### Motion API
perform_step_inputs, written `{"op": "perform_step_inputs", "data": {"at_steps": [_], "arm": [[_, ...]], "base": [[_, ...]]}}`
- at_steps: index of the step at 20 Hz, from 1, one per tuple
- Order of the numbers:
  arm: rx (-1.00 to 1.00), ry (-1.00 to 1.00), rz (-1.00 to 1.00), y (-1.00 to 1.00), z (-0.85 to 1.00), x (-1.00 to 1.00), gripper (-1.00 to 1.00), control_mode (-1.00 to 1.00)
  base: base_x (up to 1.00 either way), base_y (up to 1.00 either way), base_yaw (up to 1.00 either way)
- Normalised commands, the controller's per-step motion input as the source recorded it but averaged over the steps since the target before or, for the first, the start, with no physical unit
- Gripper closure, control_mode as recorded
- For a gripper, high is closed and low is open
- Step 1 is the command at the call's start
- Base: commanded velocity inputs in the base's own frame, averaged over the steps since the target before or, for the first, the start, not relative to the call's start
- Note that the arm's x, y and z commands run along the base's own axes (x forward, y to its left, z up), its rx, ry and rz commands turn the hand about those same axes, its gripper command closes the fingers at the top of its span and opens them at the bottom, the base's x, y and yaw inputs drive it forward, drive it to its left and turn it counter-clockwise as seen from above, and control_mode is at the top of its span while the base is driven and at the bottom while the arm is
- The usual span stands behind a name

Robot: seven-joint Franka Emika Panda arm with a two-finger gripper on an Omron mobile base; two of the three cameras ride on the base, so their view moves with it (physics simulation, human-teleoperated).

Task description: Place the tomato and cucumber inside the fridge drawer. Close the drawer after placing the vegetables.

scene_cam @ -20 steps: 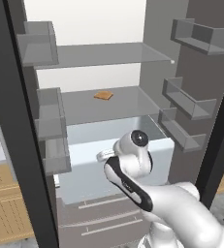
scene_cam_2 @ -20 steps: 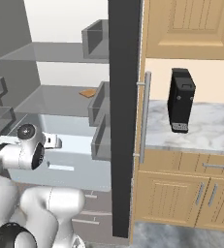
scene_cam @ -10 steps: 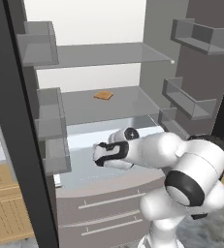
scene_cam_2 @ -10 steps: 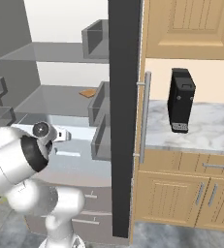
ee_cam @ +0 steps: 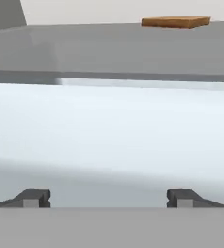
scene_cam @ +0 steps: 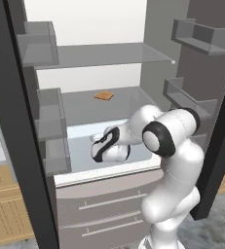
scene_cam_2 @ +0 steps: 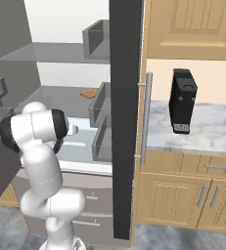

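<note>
- My claw [ee_cam: 108,198] is spread wide w/ nothing in it, low at the front of the pushed-in fridge drawer [scene_cam: 80,146].
- No tomato or cucumber that I can see; only the drawer's front panel shows, tho my wrist hides part.
- To do this well: back straight away from the drawer front.
- Glass shelf w/ a brown slice [ee_cam: 175,22] sits close above; door shelves [scene_cam: 53,131] crowd my left.
</note>
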Motion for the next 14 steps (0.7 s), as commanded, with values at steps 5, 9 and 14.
{"op": "perform_step_inputs", "data": {"at_steps": [5, 9, 14], "arm": [[0.0, -0.02, -0.06, 0.01, 0.0, 0.82, -1.0, -1.0], [0.0, 0.0, -0.11, 0.06, 0.07, 0.71, -1.0, -1.0], [0.0, 0.0, -0.14, 0.19, 0.23, -0.25, -1.0, -1.0]], "base": [[0.0, 0.0, 0.0], [0.0, 0.0, 0.0], [0.0, 0.0, 0.0]]}}
